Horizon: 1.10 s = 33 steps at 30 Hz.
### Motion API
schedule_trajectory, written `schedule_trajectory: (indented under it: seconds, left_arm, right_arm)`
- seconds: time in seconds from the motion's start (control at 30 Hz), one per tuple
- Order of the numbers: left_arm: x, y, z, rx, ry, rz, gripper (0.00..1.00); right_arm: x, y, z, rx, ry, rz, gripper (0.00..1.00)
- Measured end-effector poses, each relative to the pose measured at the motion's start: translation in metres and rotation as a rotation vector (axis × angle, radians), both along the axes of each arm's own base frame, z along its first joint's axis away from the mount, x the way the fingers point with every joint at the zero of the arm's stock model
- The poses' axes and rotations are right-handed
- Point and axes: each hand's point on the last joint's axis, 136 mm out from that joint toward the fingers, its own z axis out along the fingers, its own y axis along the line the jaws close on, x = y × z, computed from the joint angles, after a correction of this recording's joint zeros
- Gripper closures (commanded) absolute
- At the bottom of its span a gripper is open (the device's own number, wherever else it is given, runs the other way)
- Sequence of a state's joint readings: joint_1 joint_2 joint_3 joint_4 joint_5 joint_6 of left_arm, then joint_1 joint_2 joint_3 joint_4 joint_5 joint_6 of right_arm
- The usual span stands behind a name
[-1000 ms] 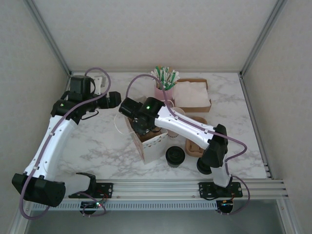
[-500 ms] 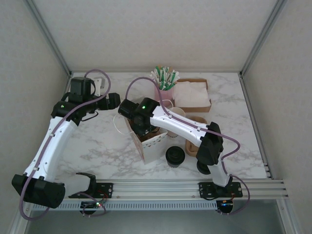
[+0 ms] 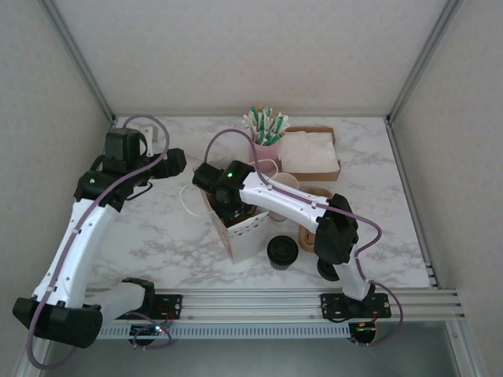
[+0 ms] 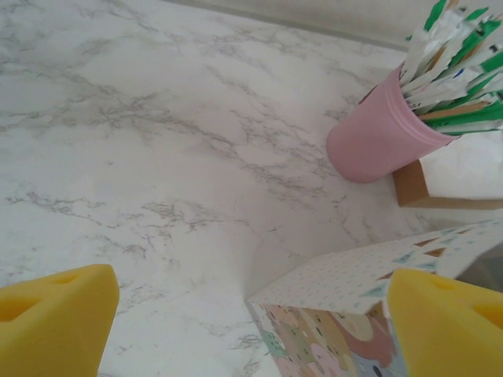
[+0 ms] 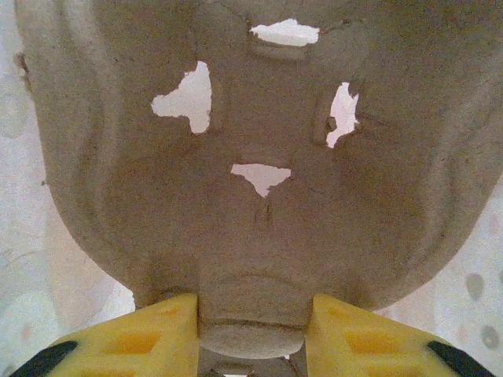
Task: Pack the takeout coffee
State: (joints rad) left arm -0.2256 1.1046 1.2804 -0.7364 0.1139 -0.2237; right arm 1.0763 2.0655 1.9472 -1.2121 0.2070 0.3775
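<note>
The right gripper (image 5: 255,318) is pinching 1 ridge of the pulp carrier (image 5: 251,196) between narrowed jaws, inside the paper bag (image 3: 250,236). Keeping the carrier level should be helping it seat flat. The takeout coffee (image 3: 282,251) is standing outside the bag, near those jaws. The left gripper (image 4: 247,314) is gaping wide beside the bag's corner.

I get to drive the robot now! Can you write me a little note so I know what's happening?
Left gripper: open, empty, beside the patterned paper bag.
Right gripper: shut on the pulp cup carrier, at the bag's open top.
Takeout coffee: lid on, standing on the table in front of the bag, nothing touching it.
Done: carrier in hand at the bag.
Left: probably seat the carrier, then pack the coffee.
</note>
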Motion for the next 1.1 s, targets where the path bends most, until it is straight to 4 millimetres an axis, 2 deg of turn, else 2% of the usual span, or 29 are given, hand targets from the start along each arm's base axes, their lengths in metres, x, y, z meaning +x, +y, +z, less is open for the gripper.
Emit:
schedule_trajectory:
  seconds: [1.1]
  left_arm:
    - [-0.036, 0.01, 0.016, -0.138, -0.015, 0.108, 0.14]
  right_arm:
    - [-0.002, -0.005, -0.077, -0.063, 0.059, -0.044, 0.6]
